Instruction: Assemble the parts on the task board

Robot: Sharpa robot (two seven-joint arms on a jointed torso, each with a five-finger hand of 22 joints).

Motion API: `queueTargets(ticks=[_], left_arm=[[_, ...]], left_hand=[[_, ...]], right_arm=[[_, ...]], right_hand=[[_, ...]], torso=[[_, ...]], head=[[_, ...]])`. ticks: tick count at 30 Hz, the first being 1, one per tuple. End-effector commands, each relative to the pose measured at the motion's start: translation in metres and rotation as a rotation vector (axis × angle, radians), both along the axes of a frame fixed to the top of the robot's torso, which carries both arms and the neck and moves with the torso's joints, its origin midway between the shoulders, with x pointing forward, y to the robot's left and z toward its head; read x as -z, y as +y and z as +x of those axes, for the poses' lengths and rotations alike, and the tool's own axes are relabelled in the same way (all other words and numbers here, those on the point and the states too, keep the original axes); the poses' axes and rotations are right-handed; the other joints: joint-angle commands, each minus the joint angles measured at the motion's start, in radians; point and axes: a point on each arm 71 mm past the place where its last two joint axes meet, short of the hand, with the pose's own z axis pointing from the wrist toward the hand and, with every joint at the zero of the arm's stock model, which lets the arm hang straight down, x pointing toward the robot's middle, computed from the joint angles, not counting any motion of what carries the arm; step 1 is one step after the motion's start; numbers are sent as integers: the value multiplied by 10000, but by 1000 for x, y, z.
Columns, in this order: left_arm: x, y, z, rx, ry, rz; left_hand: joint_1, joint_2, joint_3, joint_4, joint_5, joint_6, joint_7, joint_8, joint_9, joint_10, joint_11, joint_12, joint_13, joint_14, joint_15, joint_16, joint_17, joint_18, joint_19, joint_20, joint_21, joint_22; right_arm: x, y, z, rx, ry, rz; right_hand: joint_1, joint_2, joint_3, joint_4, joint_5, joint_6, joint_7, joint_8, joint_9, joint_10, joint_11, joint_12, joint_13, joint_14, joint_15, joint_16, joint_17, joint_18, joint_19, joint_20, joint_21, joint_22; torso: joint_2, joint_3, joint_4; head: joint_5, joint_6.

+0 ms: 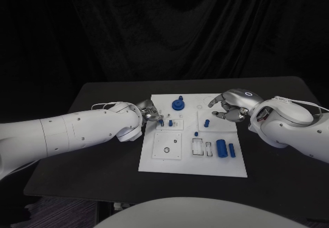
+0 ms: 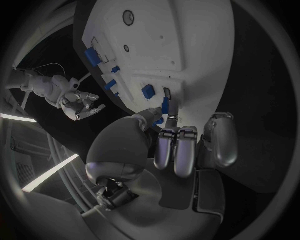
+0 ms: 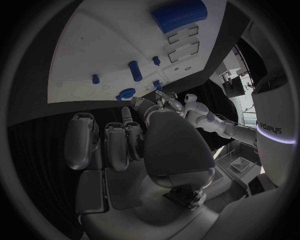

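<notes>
The task board is lying flat in the middle of the black table, its long side running away from the robot. Several blue parts are sitting on it: a round knob-like piece near the far edge, a small peg standing right of centre, a large cylinder lying toward the right side, and a slimmer bar lying just beside it on the right. Two small blue pieces are standing in the left-centre block of the board, close to the left hand's fingertips.

The left hand is reaching in over the board's left edge. In the left wrist view its fingers are curling down together, and a small blue part is showing right at the thumb tip against the board; I cannot tell whether the part is being pinched or merely touched.

The right hand is hovering above the board's far right corner, fingers curled loosely and apart, holding nothing. In the right wrist view its fingers are hanging clear of the board, with the cylinder and peg lying beyond them.
</notes>
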Motion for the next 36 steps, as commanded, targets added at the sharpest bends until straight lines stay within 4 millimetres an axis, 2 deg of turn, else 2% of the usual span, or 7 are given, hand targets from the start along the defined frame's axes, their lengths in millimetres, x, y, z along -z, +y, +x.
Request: queueTargets(ticks=[1,6,12,16,25,36], left_arm=[[1,-2,-1,24,-116,-169],[3,-3,-2,13,-121,-201],[5,-4,-3,27,-84,-209],[6,-4,-4,57,-20,-192],[8,-4,-6,113,148,-128],[8,-2,-7,70,193,-115]], left_hand=[[92,31,162,-107,41,1,-91,61,9,902,-50,-64,2484,1056,-80,26,2633,44,-11,-22,-64,1764],[89,36,164,-95,41,-12,-87,63,19,900,-47,-66,2482,1056,-78,26,2633,43,-10,-22,-63,1764],[79,37,161,-74,14,-28,-83,68,36,897,-42,-70,2479,1056,-75,26,2633,43,-13,-21,-68,1764],[78,38,160,-63,-10,-42,-82,71,48,887,-41,-83,2469,1056,-73,26,2633,45,-18,-20,-77,1762],[78,31,158,-47,-51,-87,-75,66,67,878,-34,-96,2458,1056,-68,26,2633,44,-22,-18,-83,1761],[84,22,159,-47,-61,-114,-72,62,77,878,-32,-96,2459,1056,-65,26,2633,45,-26,-16,-90,1759]], right_arm=[[1,-1,0,127,68,-69],[2,-1,0,120,76,-74],[2,-1,0,118,91,-86],[2,-1,0,117,102,-95],[2,-1,0,123,138,-123],[2,-1,0,138,160,-143]], right_hand=[[60,-67,72,-6,-45,26,22,20,-13,-50,1,-55,780,461,10,-31,491,99,-73,27,-47,1776],[60,-67,72,-6,-45,26,22,20,-13,-50,1,-55,780,461,10,-31,491,99,-73,27,-47,1776],[60,-67,72,-6,-45,26,22,20,-13,-50,1,-55,780,461,10,-31,491,99,-73,27,-47,1776],[60,-67,72,-6,-45,26,22,20,-13,-50,1,-55,780,461,10,-31,491,99,-73,27,-47,1776],[60,-67,72,-6,-45,26,22,20,-13,-50,1,-55,780,461,10,-31,491,99,-73,27,-47,1776],[49,-71,75,2,-49,26,22,18,-26,-48,3,-55,780,457,12,-40,479,100,-77,29,-55,1774]], torso=[[4,0,-2],[7,4,-3],[5,-11,20],[-3,-5,2],[4,3,13],[-2,2,-4]], head=[[25,-2],[50,-2],[60,-2],[87,-2],[81,-2],[94,-2]])
